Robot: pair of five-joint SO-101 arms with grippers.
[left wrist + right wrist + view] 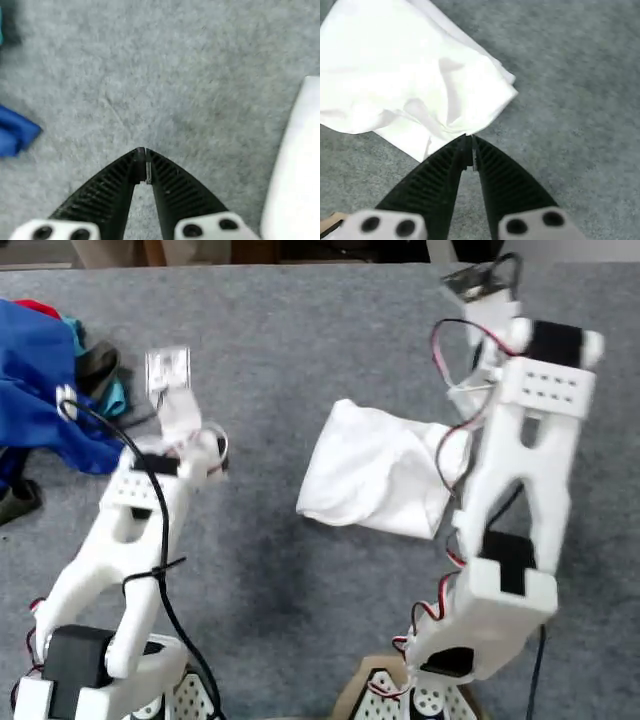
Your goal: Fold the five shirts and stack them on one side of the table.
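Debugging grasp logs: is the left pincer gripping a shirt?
No, the left pincer is shut on nothing, with only the bare gray table beneath its tips.

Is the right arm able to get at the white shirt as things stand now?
Probably yes. The right gripper, shut, points at the edge of the white shirt, and nothing lies between them on the table. It would need to open first.

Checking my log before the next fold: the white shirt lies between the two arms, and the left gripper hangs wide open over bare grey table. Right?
Not quite. The left gripper is shut, tips touching, as the left wrist view shows. The rest holds: it hangs over bare grey table, and the white shirt lies between the arms.
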